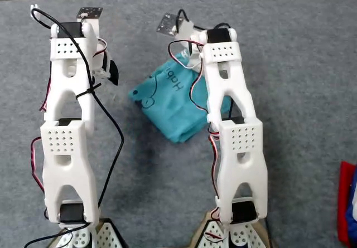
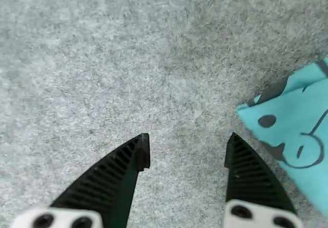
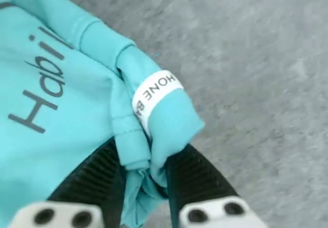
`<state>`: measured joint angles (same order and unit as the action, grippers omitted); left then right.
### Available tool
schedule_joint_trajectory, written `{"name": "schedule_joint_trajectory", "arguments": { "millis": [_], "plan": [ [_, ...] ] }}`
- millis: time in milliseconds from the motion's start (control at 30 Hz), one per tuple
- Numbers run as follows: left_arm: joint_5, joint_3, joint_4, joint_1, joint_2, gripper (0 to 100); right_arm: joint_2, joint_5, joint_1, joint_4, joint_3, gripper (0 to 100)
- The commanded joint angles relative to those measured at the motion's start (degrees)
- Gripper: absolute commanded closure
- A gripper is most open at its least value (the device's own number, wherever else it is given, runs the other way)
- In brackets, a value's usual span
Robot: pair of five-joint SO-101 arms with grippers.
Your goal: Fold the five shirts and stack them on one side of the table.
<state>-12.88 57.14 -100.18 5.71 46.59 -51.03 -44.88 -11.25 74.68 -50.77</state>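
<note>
Grey felt-covered surface carries one crumpled teal fabric bag w/ dark lettering and a line drawing. It lies in the far half, approx midway btwn the left and right edges, partly under the right white arm. It's bunched, not flat, w/ one corner pointing toward the near edge.

Right tool is pinching a gathered fold of the teal bag's edge. Its black ribbed fingers press the cloth from both sides (a small white sewn-in tag wraps the fold just past the fingertips). In the high view the right arm's end sits over the bag's corner nearest the far edge.

Left tool is spread wide over bare grey surface, its own black ribbed fingers well apart. A corner of the teal bag lies just beside one finger; can't tell if they touch. From above, the left tool hangs at the end of the left white arm, beside the bag's left side.

Red and blue cloth shows at the right edge, toward the near right corner, well apart from the teal bag. Can't tell its shape or fold.
</note>
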Motion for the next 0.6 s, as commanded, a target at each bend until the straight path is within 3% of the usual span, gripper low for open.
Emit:
{"name": "schedule_joint_trajectory", "arguments": {
  "millis": [0,133,300,433,567],
  "plan": [
    [-0.4,2.4,-0.6,0.1,-1.2,75,0.2,-0.9,-2.1,-2.5,-2.5,85.5],
    [-0.4,2.4,-0.6,0.0,-1.2,75,0.3,-0.9,-3.6,-2.2,-2.6,68.4],
    [-0.4,2.4,-0.6,0.1,-1.2,75,1.4,2.0,-3.3,2.5,-7.1,58.8],
    [-0.3,2.4,-0.6,0.0,-1.2,75,3.5,14.6,-1.4,14.0,-16.7,58.7],
    [-0.2,2.4,-0.6,0.0,-1.2,75,4.2,32.1,0.5,26.7,-26.1,58.7]
  ]
}}
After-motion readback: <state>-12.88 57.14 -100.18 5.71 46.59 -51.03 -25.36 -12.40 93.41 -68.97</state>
